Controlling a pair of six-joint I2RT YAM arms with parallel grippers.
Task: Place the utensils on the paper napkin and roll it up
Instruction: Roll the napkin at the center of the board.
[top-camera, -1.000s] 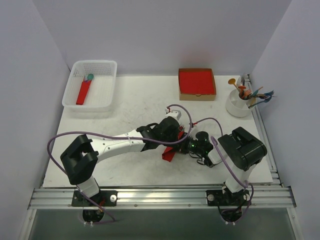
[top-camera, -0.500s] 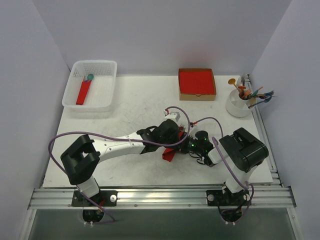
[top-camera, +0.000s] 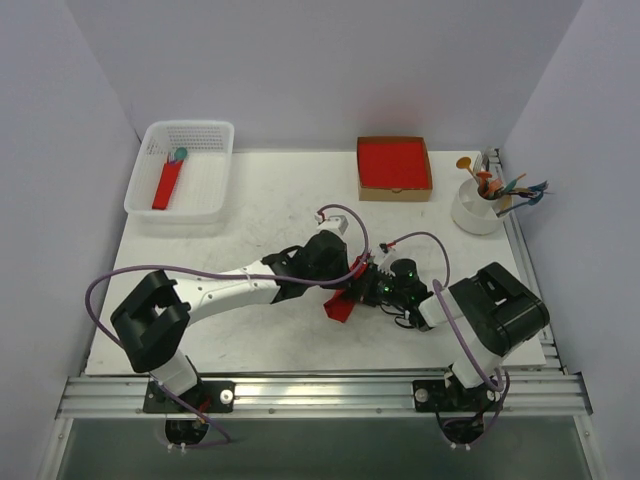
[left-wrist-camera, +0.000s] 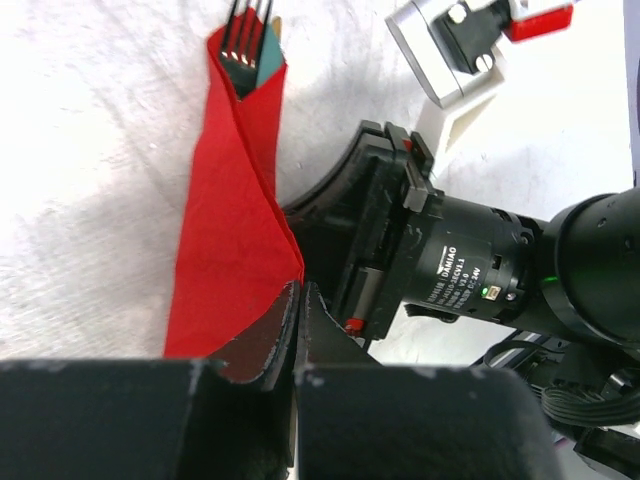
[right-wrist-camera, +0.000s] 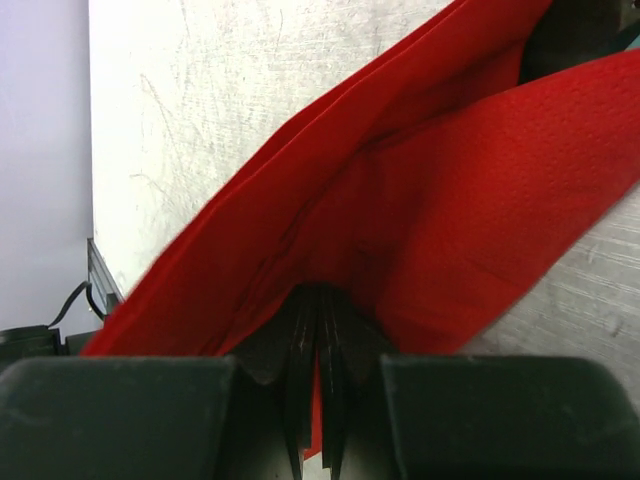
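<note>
The paper napkin (top-camera: 340, 306) lies at the table's middle, folded lengthwise into a long red wrap around the utensils. In the left wrist view the napkin (left-wrist-camera: 235, 200) runs away from me, and grey fork tines (left-wrist-camera: 250, 35) stick out of its far end. A teal utensil and a tan one also show beside the fork. My left gripper (left-wrist-camera: 298, 295) (top-camera: 343, 288) is shut on the napkin's near edge. My right gripper (right-wrist-camera: 322, 330) (top-camera: 360, 290) is shut on a fold of the napkin (right-wrist-camera: 450, 230), with red paper between its jaws. The two grippers meet over the napkin.
A white basket (top-camera: 205, 190) at the back left holds a red roll with a teal spoon head (top-camera: 168, 183). A cardboard box of red napkins (top-camera: 394, 166) stands at the back. A white cup of colourful cutlery (top-camera: 478, 205) stands at the back right.
My left wrist has swung back and left over the napkin, and my right arm has shifted slightly right. More of the red napkin shows below the grippers.
</note>
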